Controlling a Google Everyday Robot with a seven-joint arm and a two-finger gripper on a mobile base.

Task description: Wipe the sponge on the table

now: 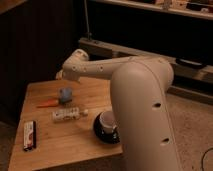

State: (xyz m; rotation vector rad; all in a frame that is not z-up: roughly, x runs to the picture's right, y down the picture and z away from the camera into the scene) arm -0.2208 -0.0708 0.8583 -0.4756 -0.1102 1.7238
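The gripper (60, 75) hung at the far end of the white arm (100, 67), over the back left part of the table (60, 142), well above the wood and mostly tucked behind the rounded wrist joint. It was released, its jaws spread wide but not fully, and nothing sat between them. The sponge (65, 94) lay just in front of the claw, on the camera's side of it and a touch to the right in the picture. It rested flat on the planks, lower than the claw and apart from it. It was a rounded lump with no clear long axis, so the angle of approach probably mattered little. What counted was the gap between the claw and the sponge, toward the near side of the table. A thin orange-red item (47, 104) lay just past the sponge on the left, almost touching it. Nearer the camera a white bottle (67, 114) lay on its side, and a black bowl (98, 131) stood to the right, half behind the arm's bulk. A flat black-and-white item (30, 135) lay near the front left corner. With the sponge free on the table and the claw empty above it, the scene fitted a claw about to take the sponge up, or equally one that had let it go after a wipe.
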